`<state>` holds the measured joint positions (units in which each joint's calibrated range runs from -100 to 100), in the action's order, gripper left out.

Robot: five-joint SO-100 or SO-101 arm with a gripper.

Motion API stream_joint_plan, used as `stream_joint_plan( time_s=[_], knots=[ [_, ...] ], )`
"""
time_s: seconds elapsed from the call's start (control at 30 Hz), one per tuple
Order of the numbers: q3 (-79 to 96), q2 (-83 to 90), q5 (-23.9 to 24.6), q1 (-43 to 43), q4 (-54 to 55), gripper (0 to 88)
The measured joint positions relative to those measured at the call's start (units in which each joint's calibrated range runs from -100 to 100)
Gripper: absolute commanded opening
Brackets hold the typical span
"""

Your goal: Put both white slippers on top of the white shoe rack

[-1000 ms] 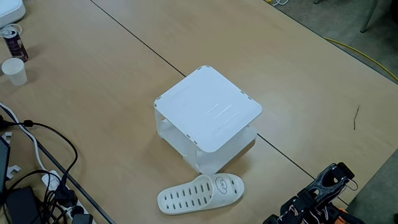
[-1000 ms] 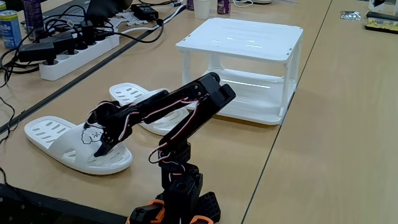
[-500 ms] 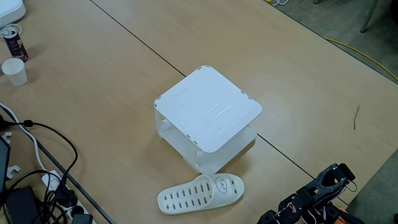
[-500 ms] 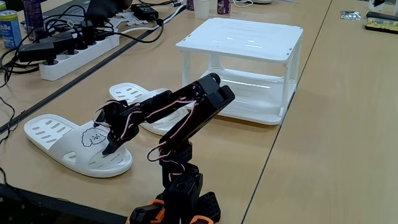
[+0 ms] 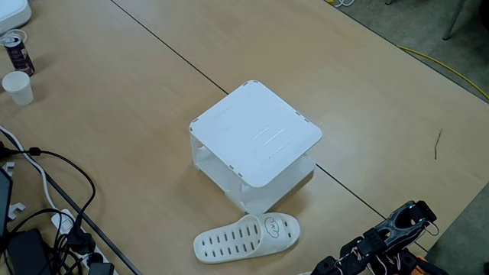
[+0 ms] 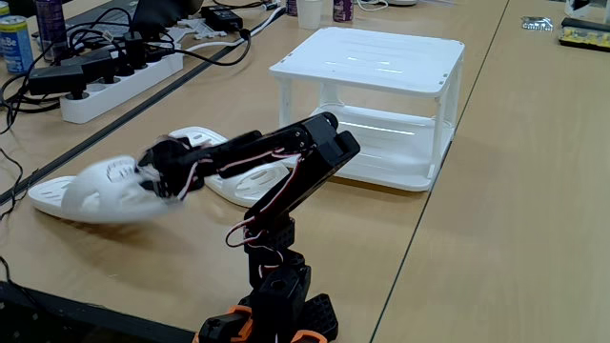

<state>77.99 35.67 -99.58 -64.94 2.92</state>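
The tool (image 6: 157, 176) is at the end of the outstretched arm, low over the bench (image 6: 496, 238) and closed on the near slipper (image 6: 91, 191) at its toe end. The slipper appears tipped up and motion-blurred as the fingers lift it.

Governing relation — the white shoe rack (image 6: 372, 59) lies to the right of the tool and farther back in this fixed view, with its top shelf higher than the slipper. The slipper's long axis runs roughly left to right, heel end pointing away from the rack. The coming move therefore appears to call for a lift and a sweep to the right.

The second slipper (image 6: 243, 181) lies flat on the bench between arm and rack, partly covered by the arm. In the other fixed view it (image 5: 246, 237) lies just beside the rack (image 5: 256, 134); the arm there is cut off at the frame's lower edge.
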Motion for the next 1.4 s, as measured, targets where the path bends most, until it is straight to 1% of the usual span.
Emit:
stream_joint_plan(
  time_s=[0.23, 0.57, 0.87, 1.07, 1.2, 1.4],
  knots=[
    [-12.6, -0.2, 0.0, 3.7, -0.2, 0.8],
    [-33.1, -0.6, 0.0, 14.8, -0.4, 0.8],
    [-44.1, -2.0, 0.0, 30.0, -10.1, 0.8],
    [-49.5, -9.0, 0.0, 40.1, -10.4, 0.8],
    [-54.4, -15.2, 0.0, 43.1, -10.4, 0.8],
    [-62.4, -23.5, 0.0, 44.1, -10.6, 0.8]
  ],
)
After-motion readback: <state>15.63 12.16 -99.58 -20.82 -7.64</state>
